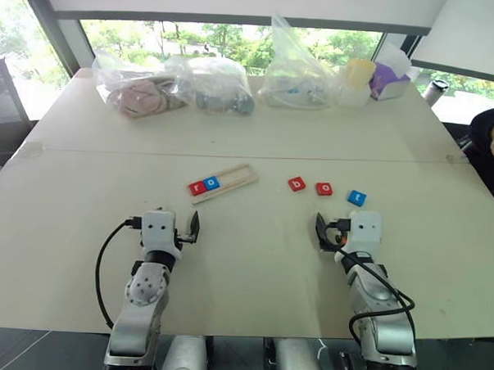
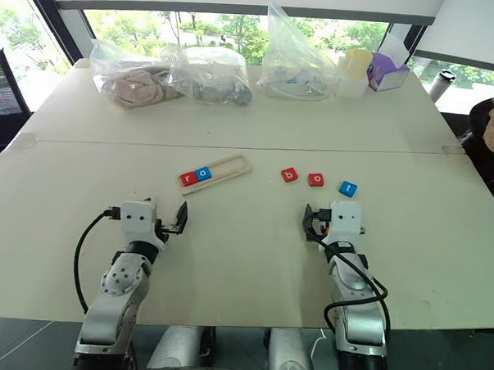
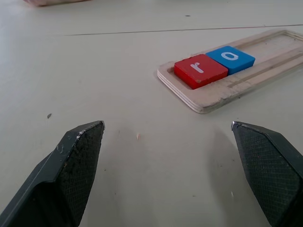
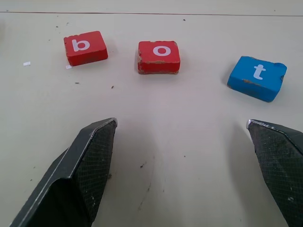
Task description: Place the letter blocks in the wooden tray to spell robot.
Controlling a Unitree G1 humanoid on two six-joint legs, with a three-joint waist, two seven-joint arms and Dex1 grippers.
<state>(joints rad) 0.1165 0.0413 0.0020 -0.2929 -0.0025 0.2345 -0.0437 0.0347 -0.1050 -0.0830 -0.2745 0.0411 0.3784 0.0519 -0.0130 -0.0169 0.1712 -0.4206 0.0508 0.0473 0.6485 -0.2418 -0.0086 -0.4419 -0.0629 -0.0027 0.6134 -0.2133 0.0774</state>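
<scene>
Head views: we see the tray (image 1: 224,182) lying slightly left of centre, long axis running from near-left to far-right, w/ red r (image 1: 197,188) and blue o (image 1: 212,183) at its near-left end; rest of the slots bare. Three loose tiles sit in a row to the right: b (image 1: 296,184), red o (image 1: 324,188), t (image 1: 357,198). Left gripper (image 1: 189,229) is just near of the tray, right gripper (image 1: 328,233) just near of the tiles, so we judge the right arm nearer to b, next letter due. Left wrist view: jaws wide apart, empty, tray ahead and off to one side. Right wrist view: jaws wide apart, empty; red o dead ahead, b off towards the tray side.
</scene>
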